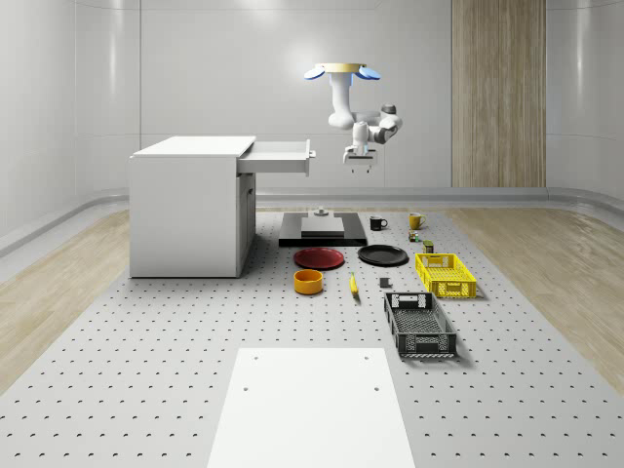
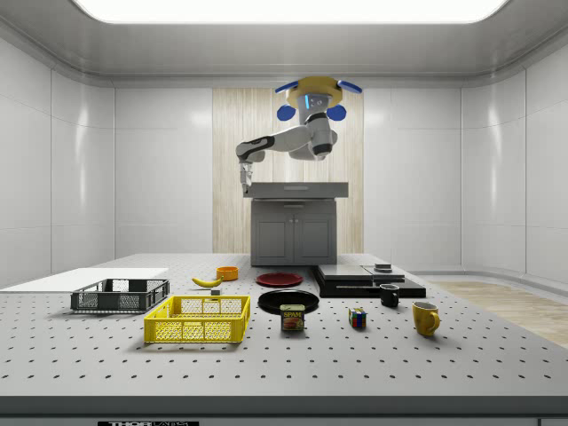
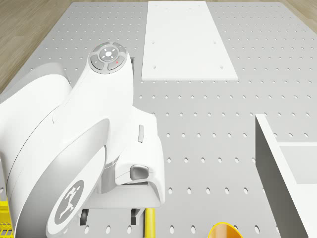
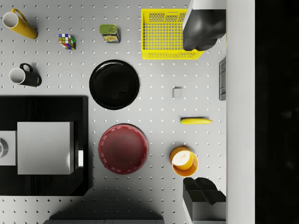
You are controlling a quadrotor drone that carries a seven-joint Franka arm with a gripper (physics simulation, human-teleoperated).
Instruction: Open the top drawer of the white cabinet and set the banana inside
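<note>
The gripper [image 1: 358, 162], fingers apart and empty, hangs just off the front of the open drawer [image 1: 280, 156] of the cabinet [image 1: 187, 210]. The drone [image 1: 342, 71] hovers above. The banana [image 4: 196, 121] lies on the table [image 1: 195, 341] below, near an orange bowl [image 4: 183, 161].

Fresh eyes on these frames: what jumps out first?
The drone hovers high above the table, its arm bent down so the tool hangs just off the front of the open top drawer of the white cabinet. The tool's fingers are spread with nothing between them. The banana lies on the table below, between the orange bowl and the yellow basket.
</note>
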